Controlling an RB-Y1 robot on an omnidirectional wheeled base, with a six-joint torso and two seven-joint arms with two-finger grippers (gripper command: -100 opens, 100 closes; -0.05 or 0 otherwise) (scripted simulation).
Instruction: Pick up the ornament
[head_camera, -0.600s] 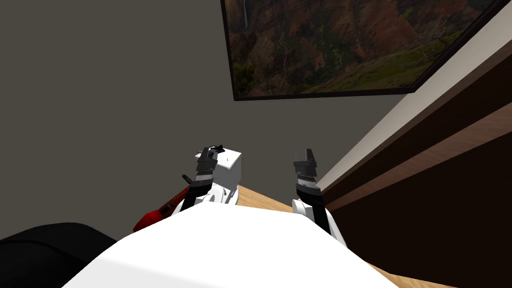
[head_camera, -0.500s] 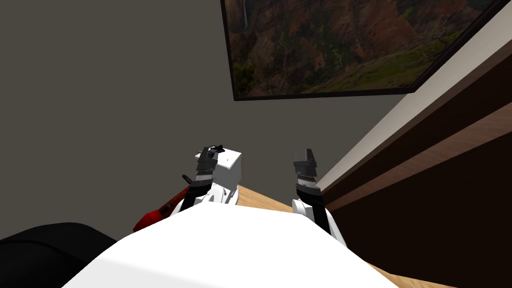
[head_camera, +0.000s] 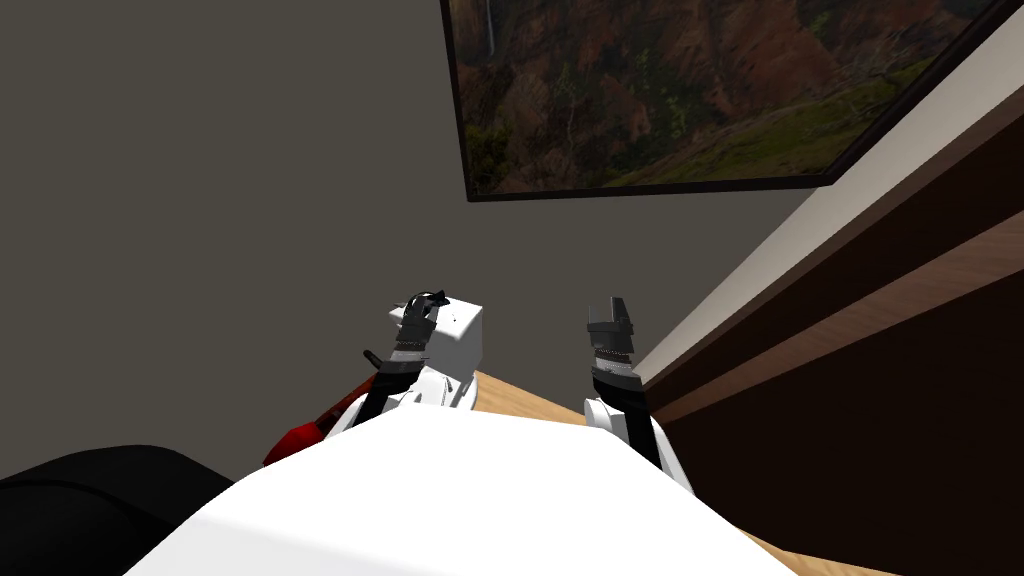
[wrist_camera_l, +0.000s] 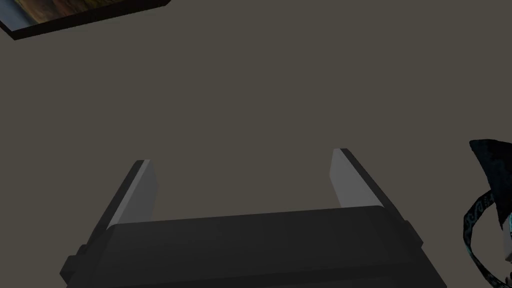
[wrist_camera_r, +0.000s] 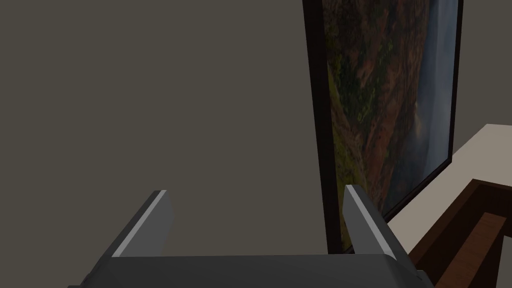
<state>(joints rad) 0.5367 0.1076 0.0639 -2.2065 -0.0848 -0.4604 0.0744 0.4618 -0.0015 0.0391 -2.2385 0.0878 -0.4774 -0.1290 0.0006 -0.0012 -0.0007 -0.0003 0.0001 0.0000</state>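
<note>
Facing grey wall (head_camera: 200, 200), wooden floor (head_camera: 520, 400) below; left gripper (wrist_camera_l: 241, 156), right gripper (wrist_camera_r: 255, 190) spread wide.

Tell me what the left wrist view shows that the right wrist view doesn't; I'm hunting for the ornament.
Left wrist view: a dark ornament with teal patterning, beside the open left gripper, outside its fingers rather than between them. Right wrist view: dark brown wooden furniture with a pale top, beyond the open right gripper. Both: the plain grey wall and the framed landscape picture, just a corner of it in the left wrist view, with nothing between either gripper's fingers.
</note>
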